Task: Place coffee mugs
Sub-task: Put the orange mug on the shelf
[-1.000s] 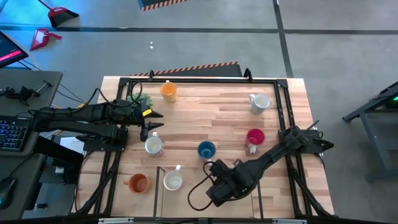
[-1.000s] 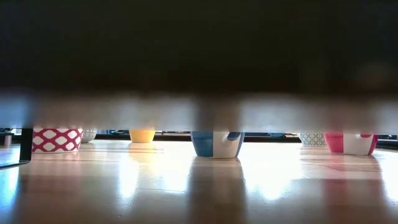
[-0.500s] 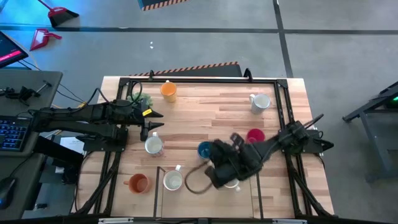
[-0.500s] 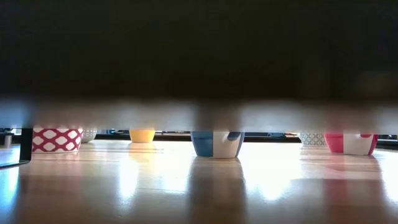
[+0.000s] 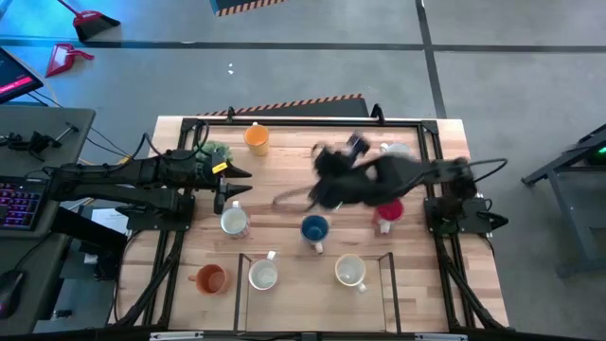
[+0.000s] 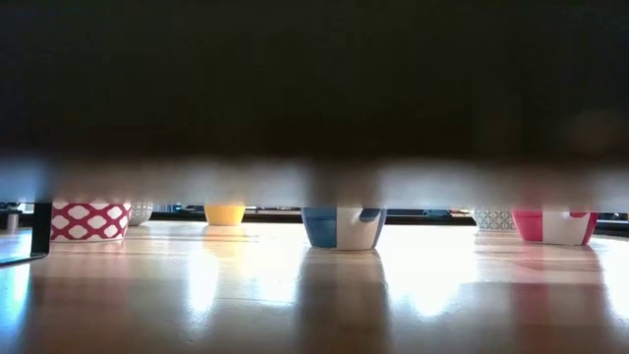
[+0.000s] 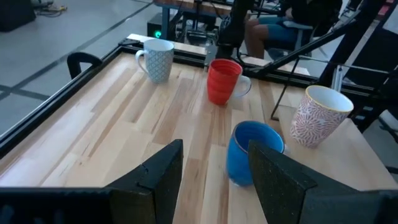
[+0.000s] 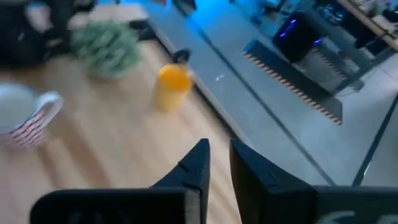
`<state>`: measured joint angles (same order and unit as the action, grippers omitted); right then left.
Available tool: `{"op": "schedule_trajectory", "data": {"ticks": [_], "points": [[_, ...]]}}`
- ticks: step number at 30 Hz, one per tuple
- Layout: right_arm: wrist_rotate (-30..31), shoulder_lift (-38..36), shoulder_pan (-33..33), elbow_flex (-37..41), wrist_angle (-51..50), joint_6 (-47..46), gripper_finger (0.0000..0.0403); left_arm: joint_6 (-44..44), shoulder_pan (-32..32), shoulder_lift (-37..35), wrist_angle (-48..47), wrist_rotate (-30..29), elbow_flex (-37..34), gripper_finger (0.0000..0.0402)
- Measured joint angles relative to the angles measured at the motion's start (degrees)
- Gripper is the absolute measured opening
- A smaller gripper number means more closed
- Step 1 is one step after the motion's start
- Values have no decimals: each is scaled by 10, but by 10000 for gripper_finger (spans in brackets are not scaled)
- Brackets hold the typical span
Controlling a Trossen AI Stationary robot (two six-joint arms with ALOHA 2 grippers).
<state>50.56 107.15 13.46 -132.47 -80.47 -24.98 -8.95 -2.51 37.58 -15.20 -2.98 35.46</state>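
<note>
1. Coffee mugs stand upright across the table (image 5: 284, 180): cream mug (image 5: 350, 272), white mug (image 5: 263, 275) and orange mug (image 5: 209, 278) along the near edge; blue mug (image 5: 314, 228) mid-table; red mug (image 5: 388, 212) toward the right edge; yellow-orange mug (image 5: 256, 139) at the far edge.
2. Patterned mug (image 5: 234, 222) stands toward the left edge.
3. Right pincer (image 8: 218, 163) is mid-table toward the far edge, above the wood; fingers nearly together, nothing between them.
4. Left pincer (image 7: 212, 174) is near the left edge, fingers spread, released, empty.
5. Green plant (image 5: 216, 152) sits at the far-left corner.
</note>
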Motion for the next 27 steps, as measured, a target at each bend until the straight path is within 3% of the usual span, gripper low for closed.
{"op": "schedule_trajectory", "data": {"ticks": [4,8,12,15,19,22,27], "points": [[-8,-69,-3,2,-1,25,8,-4,0,0,-5,0,0,170],[-10,-101,-4,1,-38,26,4,-4,0,0,-4,0,0,170],[43,-108,-3,38,-91,-35,6,-12,0,0,-3,0,0,170],[63,-158,-9,168,-72,-46,6,-21,0,0,1,-1,0,170],[79,-261,-14,368,-26,-147,6,-47,0,0,6,-2,0,170],[78,-350,-1,504,114,-123,6,-54,-1,0,14,-7,0,170],[-25,-493,-4,717,398,28,6,-53,-1,0,28,-40,0,170]]}}
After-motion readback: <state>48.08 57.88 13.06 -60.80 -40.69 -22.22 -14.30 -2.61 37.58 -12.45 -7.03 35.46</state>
